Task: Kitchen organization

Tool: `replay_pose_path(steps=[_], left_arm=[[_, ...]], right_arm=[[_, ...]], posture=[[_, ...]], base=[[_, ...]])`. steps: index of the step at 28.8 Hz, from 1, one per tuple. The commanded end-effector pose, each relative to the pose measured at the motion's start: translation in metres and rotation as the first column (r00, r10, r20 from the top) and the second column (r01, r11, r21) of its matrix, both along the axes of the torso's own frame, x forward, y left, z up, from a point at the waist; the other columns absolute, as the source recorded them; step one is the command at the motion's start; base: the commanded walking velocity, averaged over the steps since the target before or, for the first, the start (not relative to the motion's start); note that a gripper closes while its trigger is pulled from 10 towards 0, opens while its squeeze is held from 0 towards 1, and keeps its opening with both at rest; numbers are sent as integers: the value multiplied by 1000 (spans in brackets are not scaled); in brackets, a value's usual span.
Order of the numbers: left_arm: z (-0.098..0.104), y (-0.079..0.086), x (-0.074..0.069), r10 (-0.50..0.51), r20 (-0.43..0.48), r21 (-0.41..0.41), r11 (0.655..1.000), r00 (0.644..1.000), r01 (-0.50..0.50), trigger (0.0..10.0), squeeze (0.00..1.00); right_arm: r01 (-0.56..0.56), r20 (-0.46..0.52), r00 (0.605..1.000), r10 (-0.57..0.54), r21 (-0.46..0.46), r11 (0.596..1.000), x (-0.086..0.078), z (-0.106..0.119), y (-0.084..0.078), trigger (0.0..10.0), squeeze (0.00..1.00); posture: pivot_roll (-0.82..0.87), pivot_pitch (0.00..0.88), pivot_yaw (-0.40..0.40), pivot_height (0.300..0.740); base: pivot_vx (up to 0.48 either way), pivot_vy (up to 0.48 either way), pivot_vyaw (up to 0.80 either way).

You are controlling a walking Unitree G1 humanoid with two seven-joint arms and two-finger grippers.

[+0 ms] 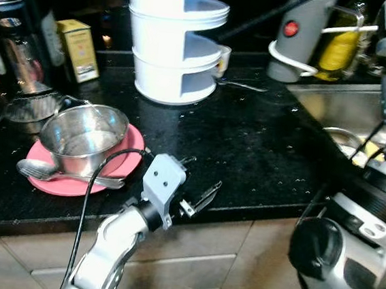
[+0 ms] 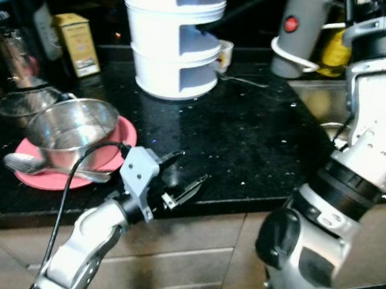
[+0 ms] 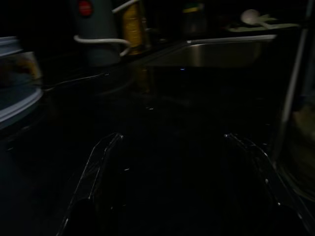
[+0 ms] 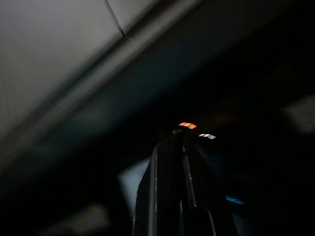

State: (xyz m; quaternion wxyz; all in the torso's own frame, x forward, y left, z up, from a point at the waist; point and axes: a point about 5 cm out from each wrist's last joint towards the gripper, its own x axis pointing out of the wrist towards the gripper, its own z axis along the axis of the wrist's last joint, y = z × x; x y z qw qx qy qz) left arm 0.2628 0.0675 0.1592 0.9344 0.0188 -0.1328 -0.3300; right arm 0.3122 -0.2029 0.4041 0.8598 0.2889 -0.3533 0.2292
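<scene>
With its jaws apart and empty, the left gripper [image 1: 199, 183] hangs low over the counter's [image 1: 261, 151] front edge, the steel bowl [image 1: 85, 133] on its pink plate [image 1: 127, 153] just beside it, while the right gripper [image 4: 172, 162], raised in shade, seems closed.

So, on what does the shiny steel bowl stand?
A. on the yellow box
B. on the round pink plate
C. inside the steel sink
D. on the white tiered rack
B: the shiny steel bowl sits on the round pink plate, with a metal spoon lying across the plate's front edge.
</scene>
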Motion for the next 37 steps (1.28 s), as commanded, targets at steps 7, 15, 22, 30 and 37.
replay_pose_path(steps=[7,15,22,30,37], left_arm=[[23,11,13,124,68,-49,991,990,-121,10000,0],[39,25,22,242,95,-95,968,966,-233,10000,0],[48,28,26,281,111,-113,957,953,-269,10000,0],[50,28,27,288,112,-112,954,951,-276,10000,0],[50,27,27,287,111,-111,955,952,-275,10000,0]], right_arm=[[333,-75,911,-406,-449,829,26,-40,19,10000,0],[329,-29,904,-427,-591,736,27,-64,43,10000,0],[356,25,895,-445,-641,680,28,-72,55,10000,0],[401,57,874,-483,-647,649,30,-74,52,10000,0],[401,71,874,-481,-663,631,30,-77,53,10000,0]], posture=[[-63,0,-8,740],[-65,0,-8,740],[-68,0,-8,740],[-67,0,-11,740],[-67,0,-11,740]], base=[[0,0,-557],[0,-37,0],[0,-400,0],[0,-408,0],[0,-405,457]])
